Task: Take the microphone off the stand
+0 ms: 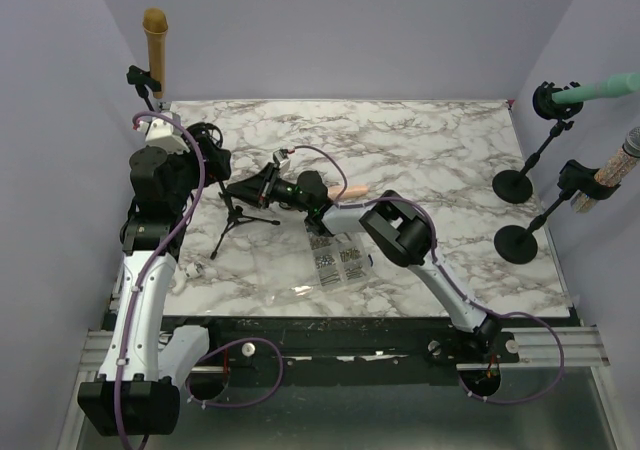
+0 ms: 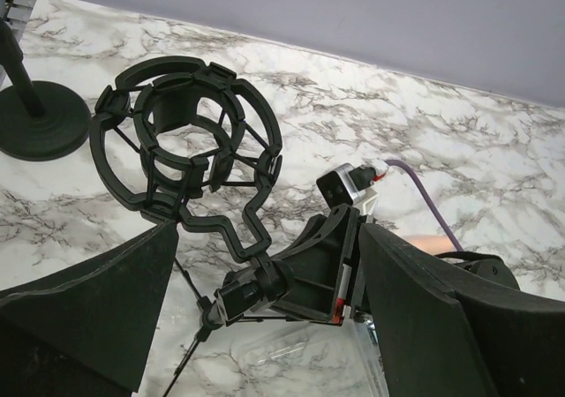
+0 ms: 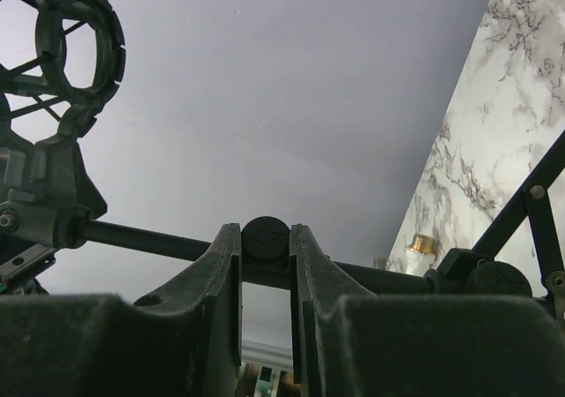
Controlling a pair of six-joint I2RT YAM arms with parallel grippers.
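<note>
**Inventory.** Stands: four. One is a tripod stand [image 1: 238, 225] carrying a shock mount [image 2: 163, 205]. The other three are round-base stands at the table [image 1: 430, 150] edges. Microphones in clips: three.
- The tan microphone [image 1: 154, 38] is well beyond the left gripper [image 1: 215, 155], at the far corner.
- The green microphone [image 1: 600, 88] and the glitter microphone [image 1: 618, 165] are far off to the right gripper's [image 1: 285, 185] right.

There is also one clear box of small parts [image 1: 338, 260], near the right arm's forearm. One peach-coloured object [image 1: 348, 191] lies just behind the right wrist; what it is cannot be told.

**Left gripper** [image 2: 269, 229]. The jaws stand wide apart and hold nothing. The shock mount is directly ahead of the fingers and clear of both. Marble shows through its ring.

**Right gripper** [image 3: 265, 234]. The jaws are clamped on a round black knob [image 3: 265, 245] on the tripod stand's rod. Both fingers [image 3: 222, 256] press against the knob's sides. The shock mount is off to the gripper's upper left, at the rod's end.
</note>
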